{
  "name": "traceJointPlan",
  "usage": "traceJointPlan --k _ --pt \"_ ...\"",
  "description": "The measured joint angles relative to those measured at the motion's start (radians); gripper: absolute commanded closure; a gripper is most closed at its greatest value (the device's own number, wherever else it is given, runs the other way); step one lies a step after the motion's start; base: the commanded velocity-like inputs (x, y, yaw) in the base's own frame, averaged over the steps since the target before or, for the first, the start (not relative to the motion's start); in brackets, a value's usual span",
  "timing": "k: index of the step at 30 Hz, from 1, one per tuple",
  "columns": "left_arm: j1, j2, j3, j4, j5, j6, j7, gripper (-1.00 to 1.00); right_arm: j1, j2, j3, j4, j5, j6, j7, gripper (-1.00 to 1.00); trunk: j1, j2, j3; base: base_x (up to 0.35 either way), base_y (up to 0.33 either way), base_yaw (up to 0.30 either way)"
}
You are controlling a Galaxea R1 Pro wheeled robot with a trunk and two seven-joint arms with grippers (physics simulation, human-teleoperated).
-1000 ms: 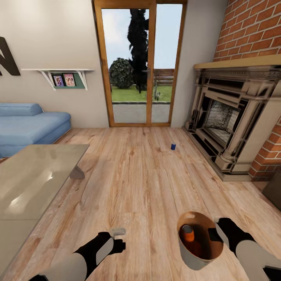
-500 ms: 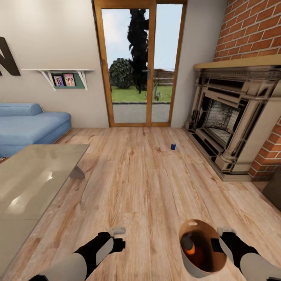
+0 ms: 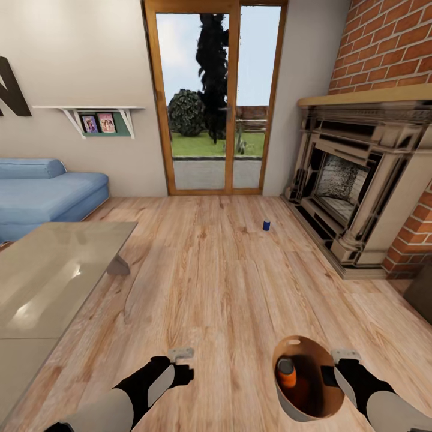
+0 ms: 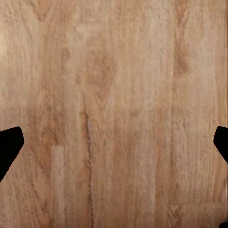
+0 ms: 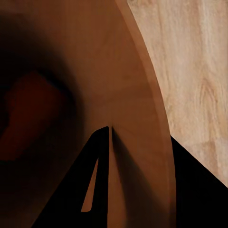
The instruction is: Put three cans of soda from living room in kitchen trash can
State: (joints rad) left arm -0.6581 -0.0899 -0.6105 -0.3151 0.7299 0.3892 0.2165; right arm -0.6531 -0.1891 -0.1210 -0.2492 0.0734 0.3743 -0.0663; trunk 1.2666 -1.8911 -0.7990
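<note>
Head view: the right gripper (image 3: 333, 367) sat closed on the right-hand rim of the trash can (image 3: 287, 403), one finger inside the wall and one outside, the bin held clear above the wood floor (image 3: 228, 282). An orange soda can (image 3: 286, 372) stood upright inside the bin, on the side away from that gripper. The left gripper (image 3: 181, 355) hung just beside the bin, across a strip of bare floor, holding nothing. A blue soda can (image 3: 266, 225) stood upright on the floor well ahead of both grippers, near the fireplace (image 3: 354, 192). A glass table (image 3: 54, 276) lay ahead of the left gripper and off to its outer side. Left wrist view: both fingertips (image 4: 9, 147) spread wide apart, plain floor between them. Right wrist view: the fingers (image 5: 97, 185) clamped the bin's brown wall (image 5: 137, 123); a dim orange shape (image 5: 28, 114), apparently the can, showed in the dark interior.
</note>
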Motion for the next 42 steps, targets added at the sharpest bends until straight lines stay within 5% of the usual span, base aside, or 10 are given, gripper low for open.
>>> traceJointPlan --k 42 --pt "0.000 -0.001 -0.008 0.006 -0.001 -0.039 -0.026 -1.00 0.000 0.003 0.010 0.002 0.000 0.001 0.006 1.00 0.000 0.000 0.000 0.332 -0.070 -0.002"
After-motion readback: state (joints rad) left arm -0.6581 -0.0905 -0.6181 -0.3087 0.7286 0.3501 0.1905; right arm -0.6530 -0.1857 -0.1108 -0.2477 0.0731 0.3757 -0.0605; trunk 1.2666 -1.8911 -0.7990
